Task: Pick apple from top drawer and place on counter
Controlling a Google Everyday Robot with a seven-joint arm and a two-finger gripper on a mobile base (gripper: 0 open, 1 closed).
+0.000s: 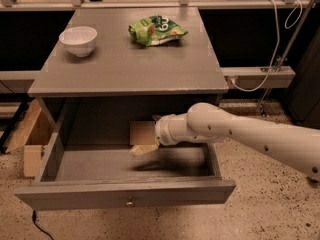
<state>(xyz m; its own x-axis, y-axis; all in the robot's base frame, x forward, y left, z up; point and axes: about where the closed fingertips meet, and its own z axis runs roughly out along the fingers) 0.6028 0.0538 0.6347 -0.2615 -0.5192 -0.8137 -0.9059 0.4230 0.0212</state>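
The top drawer [75, 193] is pulled wide open below the grey counter [125, 66]. My white arm comes in from the right and reaches into the drawer. My gripper [144, 143] is at the back middle of the drawer, just above its floor, where the apple lay a moment ago. The apple is hidden; I cannot see it behind the gripper.
A white bowl [78, 40] stands on the counter's back left and a green snack bag [156, 30] lies at its back middle. A wooden box [31, 139] sits on the floor left of the cabinet. A white cable and rail [260, 76] run at the right.
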